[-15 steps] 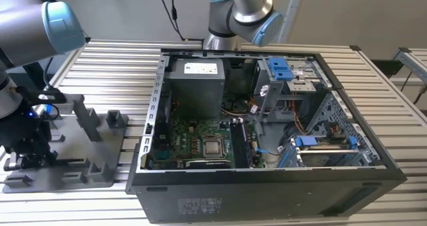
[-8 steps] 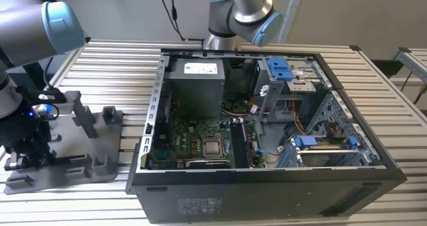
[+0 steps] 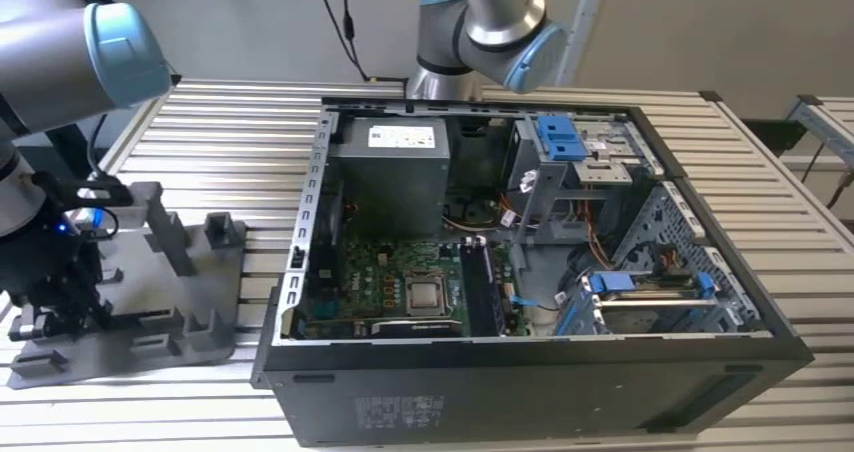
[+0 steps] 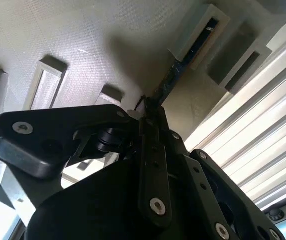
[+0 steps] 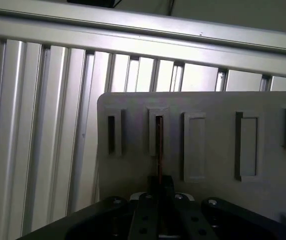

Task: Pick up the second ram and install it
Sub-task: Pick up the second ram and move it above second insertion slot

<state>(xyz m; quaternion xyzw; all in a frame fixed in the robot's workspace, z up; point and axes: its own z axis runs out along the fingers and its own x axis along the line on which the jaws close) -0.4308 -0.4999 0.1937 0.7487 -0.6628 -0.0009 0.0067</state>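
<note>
The second ram (image 5: 158,150) is a thin dark stick seen edge-on, standing in a slot of the grey plastic tray (image 5: 217,165). In the second wrist view the ram (image 4: 175,75) runs from its tray slot down into my gripper (image 4: 150,117). The gripper (image 5: 158,182) is shut on the ram's near end, with one finger on each flat side. In the exterior view my gripper (image 3: 56,317) hangs low over the near left part of the tray (image 3: 160,317), at the view's left.
The open black computer case (image 3: 747,302) lies at the exterior view's right, with its green motherboard (image 3: 387,282) facing up. Upright pegs (image 3: 167,232) rise from the tray. A second robot arm (image 3: 474,32) stands behind the case. The table top (image 3: 227,152) is slatted metal.
</note>
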